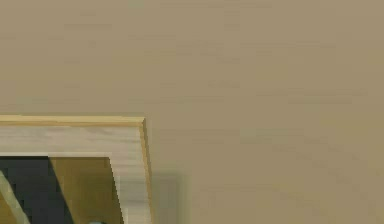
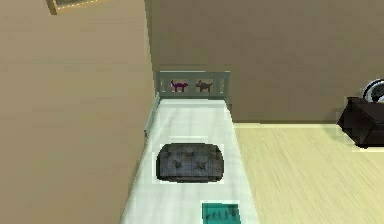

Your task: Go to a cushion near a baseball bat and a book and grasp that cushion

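In the arm side view, a tan wall [image 2: 70, 110] takes up the left third and meets a darker olive-brown wall [image 2: 280, 40] across the back. A pale yellow plank floor [image 2: 310, 180] spreads over the lower right.

A narrow bed [image 2: 188, 125] with a pale mint-white cover lies along the tan wall, running from the bottom edge up to the back wall. At its far end stands a grey-green end board [image 2: 196, 88] bearing two small animal figures, one purple and one brown.

The cushion [image 2: 190, 162], dark grey, rounded and tufted, lies flat on the bed cover, just left of the view's centre and in its lower half.

A dark low cabinet [image 2: 362, 122] stands on the floor at the right edge, well apart from the bed. A flat teal item [image 2: 222, 213] lies on the cover at the bottom edge, near the cushion and apart from it. A round dark-and-white object [image 2: 374, 90] sits on the cabinet. The corner of a wooden picture frame [image 2: 72, 5] hangs on the tan wall at the top edge.

In the forward view, a plain beige wall [image 1: 250, 80] lies close ahead. A light wood-edged board [image 1: 128, 150] with dark and olive panels occupies the lower left corner.

The state of the gripper's jaws cannot be told.
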You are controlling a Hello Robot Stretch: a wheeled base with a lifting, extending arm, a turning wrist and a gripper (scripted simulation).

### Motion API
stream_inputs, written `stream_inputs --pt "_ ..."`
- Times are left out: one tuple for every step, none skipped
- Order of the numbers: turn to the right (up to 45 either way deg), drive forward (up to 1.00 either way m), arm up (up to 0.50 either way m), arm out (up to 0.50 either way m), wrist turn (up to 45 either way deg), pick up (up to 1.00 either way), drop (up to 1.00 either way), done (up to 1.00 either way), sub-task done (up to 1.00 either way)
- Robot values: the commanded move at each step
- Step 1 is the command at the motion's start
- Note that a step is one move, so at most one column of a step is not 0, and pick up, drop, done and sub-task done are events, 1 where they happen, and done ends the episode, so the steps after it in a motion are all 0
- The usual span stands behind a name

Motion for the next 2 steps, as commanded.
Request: stream_inputs --pt "0.0 0.00 0.04 0.00 0.0 0.00 0.00 0.00 0.00" --pt "0.0 0.00 0.00 0.48 0.0 0.00 0.00 0.00 0.00"
